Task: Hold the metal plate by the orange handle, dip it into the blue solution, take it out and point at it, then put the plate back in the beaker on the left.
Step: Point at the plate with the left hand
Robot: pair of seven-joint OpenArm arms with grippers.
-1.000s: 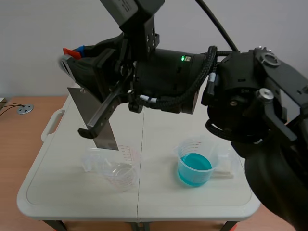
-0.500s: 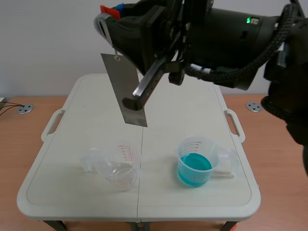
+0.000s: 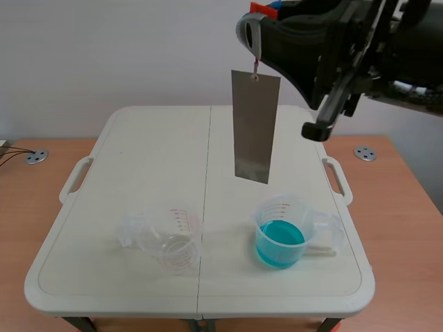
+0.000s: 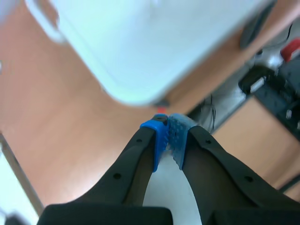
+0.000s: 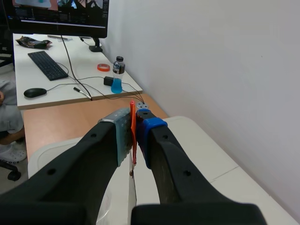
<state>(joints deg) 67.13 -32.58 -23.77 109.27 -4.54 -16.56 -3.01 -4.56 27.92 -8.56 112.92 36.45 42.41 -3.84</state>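
Fingers point(image 5: 159, 150) of the right arm are closed on the thin orange handle point(image 5: 133, 123), which is pinched between their pads. High in the scene view, the metal plate point(image 3: 255, 124) hangs from that handle by a small link at its top edge. It is a long, flat, dull grey rectangle, nearly upright. Its lower edge is in the air above the white surface point(image 3: 138, 159), behind the beaker of blue liquid point(image 3: 280, 241) and well apart from it. A clear beaker with red marks point(image 3: 173, 242) stands on the left of the surface, well apart from the plate. The left fingers point(image 4: 157, 140) are closed on nothing, pads touching. A round metal disc point(image 3: 365, 153) lies on the wooden top beside the surface. Beyond the right fingers, a desk carries a keyboard point(image 5: 45, 64), a mouse point(image 5: 34, 92) and a small bottle point(image 5: 117, 78).
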